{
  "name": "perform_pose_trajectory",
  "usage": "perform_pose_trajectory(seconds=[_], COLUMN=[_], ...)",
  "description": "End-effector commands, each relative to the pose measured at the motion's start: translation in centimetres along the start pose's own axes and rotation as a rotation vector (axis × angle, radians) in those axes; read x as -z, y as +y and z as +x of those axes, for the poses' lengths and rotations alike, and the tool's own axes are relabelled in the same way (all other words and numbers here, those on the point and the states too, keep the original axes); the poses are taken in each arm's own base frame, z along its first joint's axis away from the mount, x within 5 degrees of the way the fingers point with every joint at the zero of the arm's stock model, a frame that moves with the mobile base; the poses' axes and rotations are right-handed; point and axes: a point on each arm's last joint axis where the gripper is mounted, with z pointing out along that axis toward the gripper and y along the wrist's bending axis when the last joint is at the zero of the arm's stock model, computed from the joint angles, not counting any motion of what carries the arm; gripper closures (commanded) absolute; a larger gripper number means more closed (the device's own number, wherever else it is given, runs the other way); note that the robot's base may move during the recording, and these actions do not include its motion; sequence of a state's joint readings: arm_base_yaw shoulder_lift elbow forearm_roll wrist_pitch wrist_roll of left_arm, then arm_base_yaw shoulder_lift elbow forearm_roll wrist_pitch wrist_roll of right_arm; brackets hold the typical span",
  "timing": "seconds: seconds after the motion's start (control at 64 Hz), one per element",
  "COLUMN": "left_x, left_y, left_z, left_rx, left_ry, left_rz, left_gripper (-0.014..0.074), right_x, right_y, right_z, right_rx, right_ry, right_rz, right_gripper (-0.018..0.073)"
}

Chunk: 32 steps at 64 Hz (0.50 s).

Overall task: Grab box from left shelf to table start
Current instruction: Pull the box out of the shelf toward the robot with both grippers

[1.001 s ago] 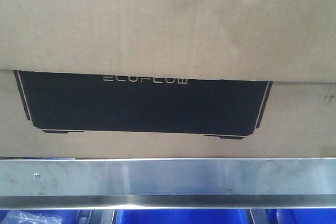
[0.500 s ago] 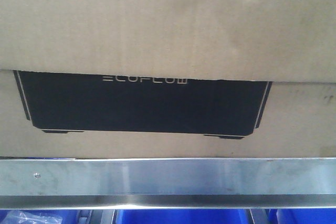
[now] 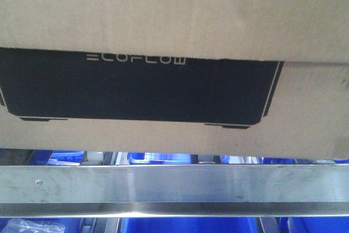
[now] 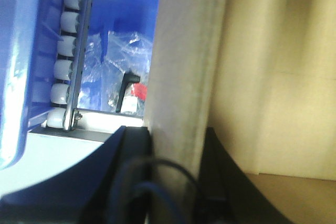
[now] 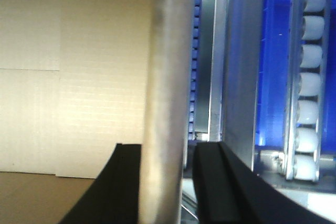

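Currently box (image 3: 174, 15) hangs clear above left shelf (image 3: 174, 186); left fingers (image 4: 125, 148) and right fingers (image 5: 121, 182) clamp its walls; transfer to worktop outstanding.

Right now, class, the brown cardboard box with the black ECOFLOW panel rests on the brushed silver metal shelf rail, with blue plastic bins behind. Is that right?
Not quite. The brown cardboard box does not rest on the brushed silver metal shelf rail: the front-facing view shows a gap between them, with blue plastic bins visible through it. The rest stands.
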State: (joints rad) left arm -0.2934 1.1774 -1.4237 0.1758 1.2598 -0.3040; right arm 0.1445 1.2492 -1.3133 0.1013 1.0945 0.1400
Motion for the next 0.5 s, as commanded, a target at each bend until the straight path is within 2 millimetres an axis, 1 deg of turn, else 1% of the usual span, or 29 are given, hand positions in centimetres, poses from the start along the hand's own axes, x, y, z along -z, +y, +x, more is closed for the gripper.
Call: perform_pose_trajectory(seconds=[0.0,0.203,0.313,0.391,0.485], left_x=[2.9,4.4,6.3,7.5,8.4], left_y=[0.1,0.3,0.8,1.3,1.6], left_z=[0.3,1.2,1.8,2.6,3.5], left_rx=[0.050,0.061,0.068,0.071,0.076], left_ry=[-0.070,-0.072,-0.151,-0.173,-0.193], left_rz=[0.079,0.103,0.125,0.124,0.141], left_gripper=[0.0610,0.0610,0.0610,0.0610,0.0610], right_x=[3.3,6.3,7.6,8.7,9.6], right_y=[0.2,0.4,0.4,0.3,0.3], right_z=[-0.9,0.0,0.7,1.5,2.6], right_rx=[-0.009,0.000,0.003,0.004,-0.003], right_ry=[-0.167,-0.205,-0.243,-0.281,-0.292], right_rz=[-0.018,-0.028,-0.036,-0.043,-0.050], right_gripper=[0.0537,0.0537,0.0537,0.0537,0.0537])
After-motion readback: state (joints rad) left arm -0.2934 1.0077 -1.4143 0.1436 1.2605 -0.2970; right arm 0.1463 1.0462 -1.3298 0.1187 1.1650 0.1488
